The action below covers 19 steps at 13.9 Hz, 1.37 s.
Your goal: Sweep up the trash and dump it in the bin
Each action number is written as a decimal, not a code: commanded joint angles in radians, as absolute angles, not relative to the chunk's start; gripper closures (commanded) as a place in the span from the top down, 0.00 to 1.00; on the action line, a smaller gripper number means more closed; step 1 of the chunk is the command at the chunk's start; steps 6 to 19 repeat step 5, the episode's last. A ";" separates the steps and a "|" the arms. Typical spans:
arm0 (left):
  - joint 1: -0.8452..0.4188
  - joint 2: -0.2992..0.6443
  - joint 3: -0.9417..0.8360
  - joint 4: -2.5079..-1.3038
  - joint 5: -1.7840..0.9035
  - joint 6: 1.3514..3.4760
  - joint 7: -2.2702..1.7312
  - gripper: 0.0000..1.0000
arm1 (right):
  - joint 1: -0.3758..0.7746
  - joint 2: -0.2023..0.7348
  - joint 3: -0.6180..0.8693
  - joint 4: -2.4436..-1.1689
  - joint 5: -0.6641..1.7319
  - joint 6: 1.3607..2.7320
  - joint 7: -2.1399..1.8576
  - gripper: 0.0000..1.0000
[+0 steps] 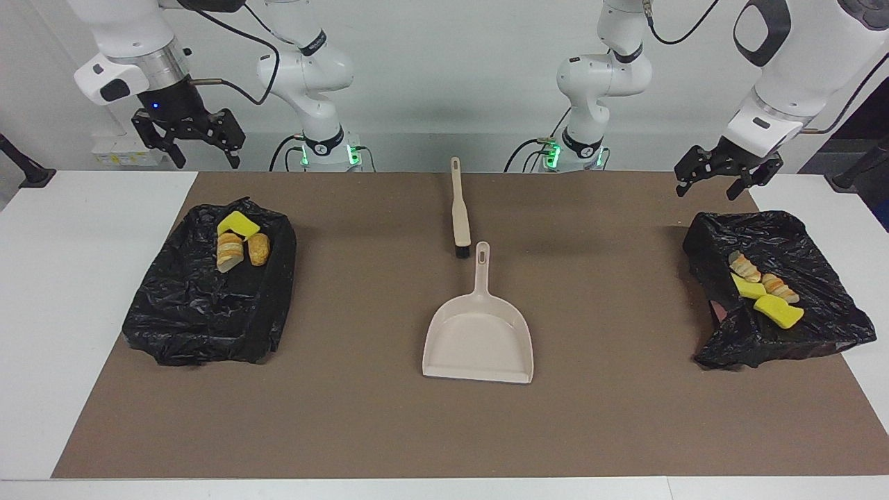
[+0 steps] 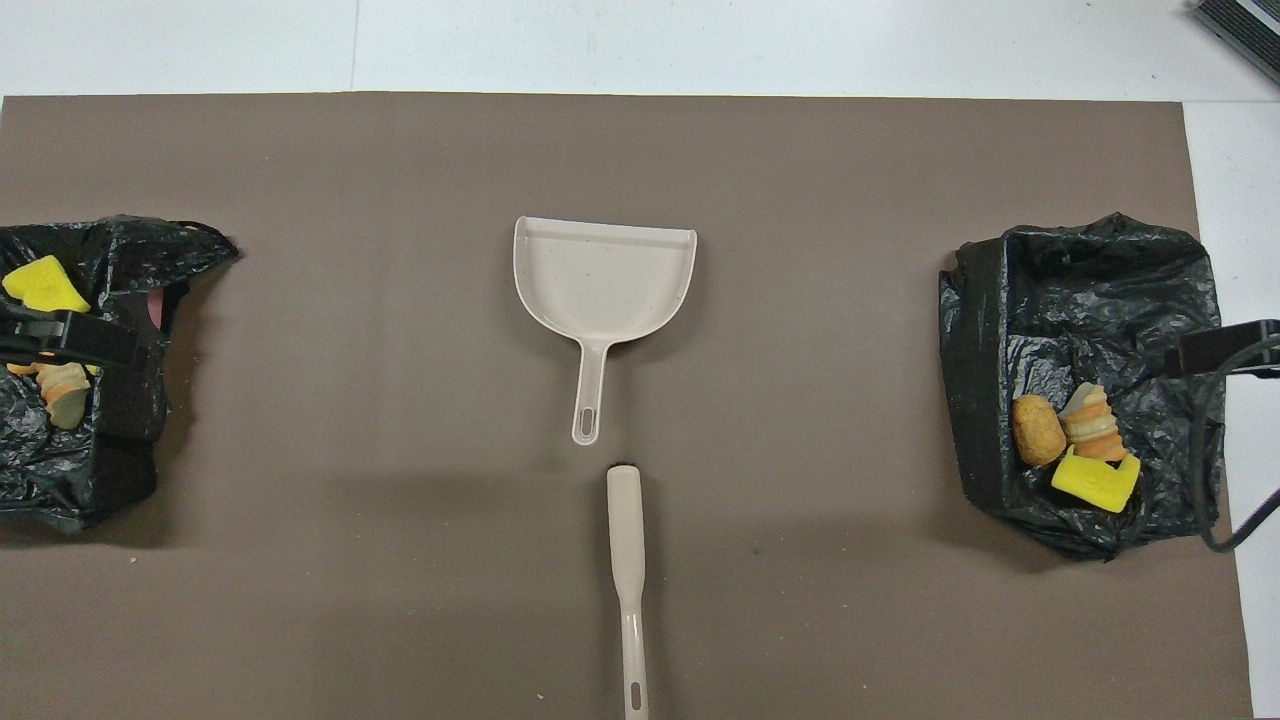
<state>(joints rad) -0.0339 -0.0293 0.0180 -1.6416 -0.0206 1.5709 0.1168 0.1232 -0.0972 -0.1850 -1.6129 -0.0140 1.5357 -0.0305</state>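
Trash (image 1: 237,244) and (image 1: 764,292) sits in both black-lined bins (image 1: 201,326), dustpan (image 1: 479,333) and brush (image 1: 460,215) lie mid-mat, left gripper (image 1: 722,177) and right gripper (image 1: 189,142) hover empty and spread, so the job looks done; next is parking the arms.

A robotics lab, set up for a test. Two white robot arms (image 1: 312,76) are bolted at the edge of a white counter (image 1: 83,278) with loose cables (image 1: 229,42) and green status lights at their bases, against a bare white wall (image 1: 444,69). A plain brown mat (image 1: 389,430) covers the counter as a staged work surface.
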 commanded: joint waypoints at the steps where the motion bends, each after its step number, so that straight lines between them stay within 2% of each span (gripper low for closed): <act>1: -0.038 -0.048 0.020 -1.658 -0.003 1.568 0.123 1.00 | 0.115 -0.121 -0.183 -1.638 -0.015 1.552 -0.060 1.00; 19: -0.032 -0.049 0.020 -1.658 -0.003 1.566 0.126 1.00 | 0.115 -0.121 -0.183 -1.638 -0.015 1.551 -0.058 1.00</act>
